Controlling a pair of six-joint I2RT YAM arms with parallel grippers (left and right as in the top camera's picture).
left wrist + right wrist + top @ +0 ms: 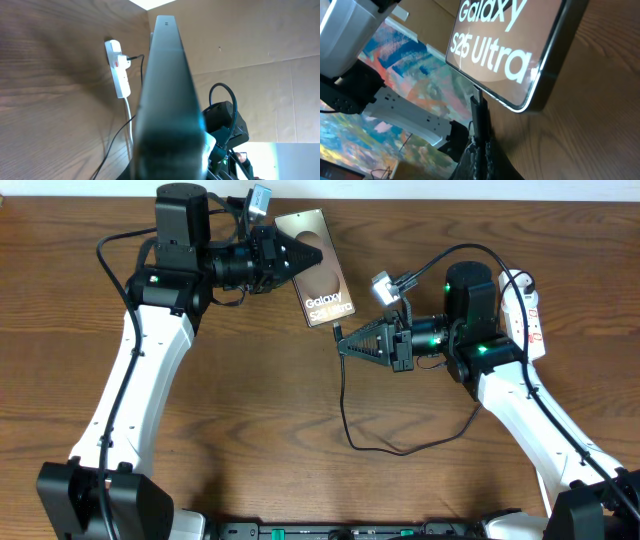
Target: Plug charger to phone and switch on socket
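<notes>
The phone (322, 280), a bronze slab with white "Galaxy" lettering, is held around its middle by my left gripper (292, 252), which is shut on it. In the left wrist view the phone's dark edge (167, 80) fills the middle. My right gripper (350, 343) is shut on the charger's black plug tip (338, 330), just at the phone's near edge. In the right wrist view the plug tip (478, 107) touches the phone's bottom edge (520, 65). The thin black cable (380, 448) loops over the table. The white socket strip (525, 305) lies at the right and also shows in the left wrist view (117, 67).
The wooden table (260, 430) carries the two arms and the cable loop. A white plug sits in the strip's far end (131, 58). The strip's white cord (129, 120) runs toward the left wrist camera.
</notes>
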